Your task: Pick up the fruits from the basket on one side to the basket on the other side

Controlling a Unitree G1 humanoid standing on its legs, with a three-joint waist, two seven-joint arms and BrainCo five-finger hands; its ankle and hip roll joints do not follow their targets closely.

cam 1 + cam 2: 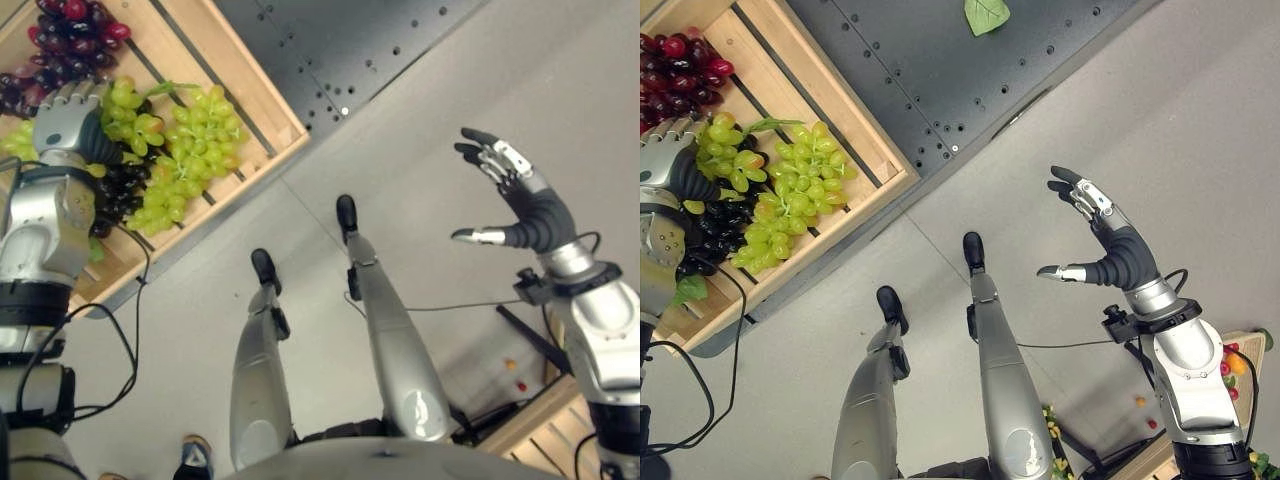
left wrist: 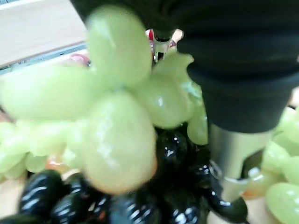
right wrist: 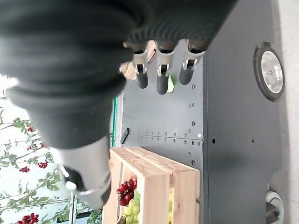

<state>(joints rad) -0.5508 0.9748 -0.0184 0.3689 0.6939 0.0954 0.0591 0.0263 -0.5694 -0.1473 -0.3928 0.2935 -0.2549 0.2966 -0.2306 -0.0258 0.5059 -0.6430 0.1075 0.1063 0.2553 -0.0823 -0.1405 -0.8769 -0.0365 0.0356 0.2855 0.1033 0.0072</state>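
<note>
Wooden slatted crate (image 1: 262,105), pale, set on a dark perforated desk (image 1: 940,60) at the robot's left. Contents: green grape bunches (image 1: 190,150) across the middle, red grapes (image 1: 70,30) at the far corner, black grapes (image 1: 125,190) toward the near side, the bunches touching one another.

Left hand (image 1: 65,115): down inside the crate, resting on the green and black grapes. In the left wrist view the thumb (image 2: 229,163) stands among the black grapes with green grapes pressed close beside it. Whether the fingers close on a bunch cannot be told, as they are hidden among the fruit.

Right hand (image 1: 1110,250): raised in the air over the grey floor (image 1: 560,90), well apart from the crate, fingers spread and straight, thumb held out, holding nothing.

Second wooden crate (image 1: 545,430): at the robot's lower right, partly seen.

Green leaf (image 1: 986,14): lying on the desk beyond the first crate.
</note>
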